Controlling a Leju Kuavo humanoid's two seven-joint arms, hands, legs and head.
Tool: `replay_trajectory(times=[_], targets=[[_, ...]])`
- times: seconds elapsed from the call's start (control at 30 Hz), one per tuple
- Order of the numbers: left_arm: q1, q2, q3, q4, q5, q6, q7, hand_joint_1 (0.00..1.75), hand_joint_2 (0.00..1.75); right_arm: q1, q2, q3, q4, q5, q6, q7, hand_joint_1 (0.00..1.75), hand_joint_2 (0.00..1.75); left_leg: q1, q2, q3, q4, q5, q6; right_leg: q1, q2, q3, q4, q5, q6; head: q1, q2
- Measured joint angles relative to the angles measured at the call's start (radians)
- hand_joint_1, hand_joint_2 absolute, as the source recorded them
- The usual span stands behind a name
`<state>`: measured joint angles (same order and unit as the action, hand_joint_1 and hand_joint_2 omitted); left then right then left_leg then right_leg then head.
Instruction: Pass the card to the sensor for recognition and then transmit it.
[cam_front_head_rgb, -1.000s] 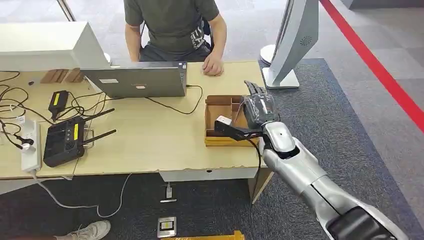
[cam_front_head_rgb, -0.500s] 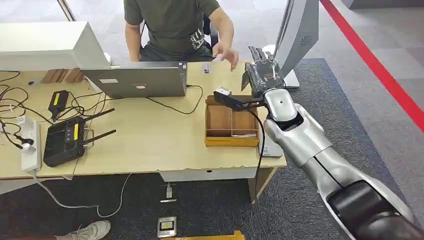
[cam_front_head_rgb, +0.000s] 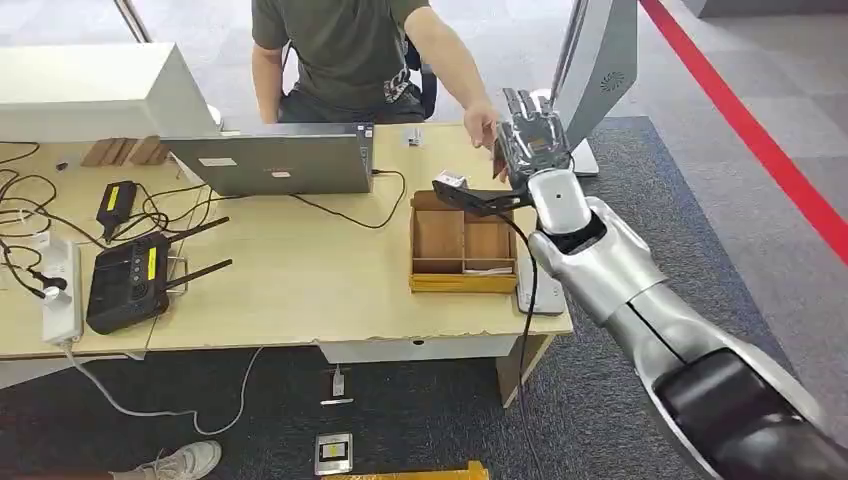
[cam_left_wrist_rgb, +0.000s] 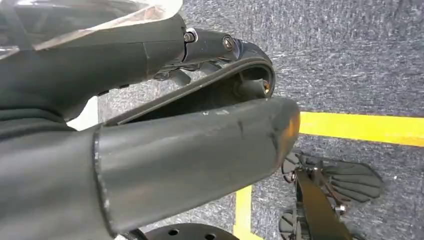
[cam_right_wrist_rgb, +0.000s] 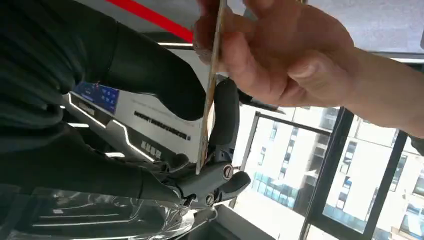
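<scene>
Now right hand (cam_right_wrist_rgb: 165, 125) and person's hand (cam_right_wrist_rgb: 270, 55) both pinch card (cam_right_wrist_rgb: 207, 100).

Left hand (cam_left_wrist_rgb: 165, 125) takes up most of the frame from 9 o'clock: thick grey thumb (cam_left_wrist_rgb: 200, 155) in front, darker fingers (cam_left_wrist_rgb: 210, 45) curled in behind it toward 1 o'clock, nothing visible in the grasp. Crinkled clear plastic film (cam_left_wrist_rgb: 100, 20) lies over the hand at 11 o'clock. Behind the hand is dark grey carpet (cam_left_wrist_rgb: 350, 55), with a yellow floor stripe (cam_left_wrist_rgb: 360, 128) running out to 3 o'clock and another yellow stripe (cam_left_wrist_rgb: 243, 212) dropping toward 6 o'clock.
</scene>
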<state>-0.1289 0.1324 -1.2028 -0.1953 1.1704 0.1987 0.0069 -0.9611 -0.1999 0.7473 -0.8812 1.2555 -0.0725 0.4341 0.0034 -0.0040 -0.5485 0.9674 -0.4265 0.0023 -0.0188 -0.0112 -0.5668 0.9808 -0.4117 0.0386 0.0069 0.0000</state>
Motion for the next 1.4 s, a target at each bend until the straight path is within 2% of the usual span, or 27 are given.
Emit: replay_trajectory(times=[0.33, 0.37, 0.4, 0.43, 0.47, 0.5, 0.53, 0.67, 0.83, 1.0, 1.33, 1.4], targets=[[0.000, -0.009, 0.000, 0.000, 0.045, 0.047, 0.018, 0.00, 0.00, 0.020, 0.084, 0.000, 0.059, 0.046, -0.074, -0.006, 1.75, 1.75, 0.000, 0.000, 0.000, 0.000, 0.000, 0.000, 0.000, 0.000, 0.000, 0.000, 0.000, 0.000, 0.000, 0.000], [0.000, -0.011, 0.000, 0.000, 0.048, 0.053, 0.020, 0.00, 0.00, 0.022, 0.092, -0.001, 0.063, 0.047, -0.080, -0.010, 1.43, 1.75, 0.000, 0.000, 0.000, 0.000, 0.000, 0.000, 0.000, 0.000, 0.000, 0.000, 0.000, 0.000, 0.000, 0.000], [0.000, -0.012, 0.001, 0.000, 0.052, 0.056, 0.022, 0.00, 0.00, 0.026, 0.103, -0.003, 0.068, 0.051, -0.085, -0.012, 0.58, 1.75, 0.000, 0.000, 0.000, 0.000, 0.000, 0.000, 0.000, 0.000, 0.000, 0.000, 0.000, 0.000, 0.000, 0.000], [0.000, -0.014, 0.002, 0.000, 0.055, 0.062, 0.022, 0.00, 0.00, 0.030, 0.115, -0.004, 0.074, 0.060, -0.088, -0.013, 0.19, 1.75, 0.000, 0.000, 0.000, 0.000, 0.000, 0.000, 0.000, 0.000, 0.000, 0.000, 0.000, 0.000, 0.000, 0.000], [0.000, -0.015, 0.002, 0.000, 0.057, 0.064, 0.023, 0.00, 0.00, 0.031, 0.119, -0.005, 0.075, 0.068, -0.092, -0.013, 0.00, 1.75, 0.000, 0.000, 0.000, 0.000, 0.000, 0.000, 0.000, 0.000, 0.000, 0.000, 0.000, 0.000, 0.000, 0.000], [0.000, -0.016, 0.003, 0.000, 0.058, 0.066, 0.025, 0.00, 0.00, 0.034, 0.125, -0.005, 0.078, 0.083, -0.100, -0.012, 0.00, 1.75, 0.000, 0.000, 0.000, 0.000, 0.000, 0.000, 0.000, 0.000, 0.000, 0.000, 0.000, 0.000, 0.000, 0.000], [0.001, -0.017, 0.003, 0.000, 0.060, 0.070, 0.027, 0.00, 0.00, 0.038, 0.130, -0.006, 0.078, 0.100, -0.109, -0.011, 0.00, 0.00, 0.000, 0.000, 0.000, 0.000, 0.000, 0.000, 0.000, 0.000, 0.000, 0.000, 0.000, 0.000, 0.000, 0.000], [0.001, -0.018, 0.004, 0.000, 0.066, 0.075, 0.029, 0.00, 0.00, 0.052, 0.138, -0.014, 0.079, 0.137, -0.114, -0.026, 0.00, 0.00, 0.000, 0.000, 0.000, 0.000, 0.000, 0.000, 0.000, 0.000, 0.000, 0.000, 0.000, 0.000, 0.000, 0.000], [0.003, -0.019, 0.005, 0.000, 0.064, 0.077, 0.032, 0.00, 0.00, 0.061, 0.139, -0.032, 0.073, 0.166, -0.073, -0.026, 0.00, 0.00, 0.000, 0.000, 0.000, 0.000, 0.000, 0.000, 0.000, 0.000, 0.000, 0.000, 0.000, 0.000, 0.000, 0.000], [0.005, -0.019, 0.005, 0.000, 0.061, 0.073, 0.030, 0.00, 0.00, 0.076, 0.111, -0.058, 0.034, 0.173, -0.040, -0.017, 0.00, 0.00, 0.000, 0.000, 0.001, 0.000, 0.000, 0.000, 0.000, 0.000, 0.000, 0.000, 0.000, 0.000, 0.000, 0.000], [0.008, -0.019, 0.013, 0.000, 0.045, 0.070, 0.050, 0.00, 0.00, 0.152, -0.049, -0.175, -0.132, 0.121, 0.092, 0.048, 0.00, 0.00, 0.000, 0.001, 0.002, 0.001, -0.001, 0.000, 0.000, 0.002, 0.000, -0.002, 0.000, 0.000, 0.000, 0.000], [0.008, -0.019, 0.013, 0.000, 0.039, 0.061, 0.050, 0.00, 0.00, 0.188, -0.124, -0.218, -0.187, 0.108, 0.150, 0.057, 0.00, 0.00, 0.000, -0.004, 0.001, 0.002, 0.000, 0.001, 0.000, -0.003, 0.001, -0.003, -0.001, 0.001, -0.001, 0.000]])
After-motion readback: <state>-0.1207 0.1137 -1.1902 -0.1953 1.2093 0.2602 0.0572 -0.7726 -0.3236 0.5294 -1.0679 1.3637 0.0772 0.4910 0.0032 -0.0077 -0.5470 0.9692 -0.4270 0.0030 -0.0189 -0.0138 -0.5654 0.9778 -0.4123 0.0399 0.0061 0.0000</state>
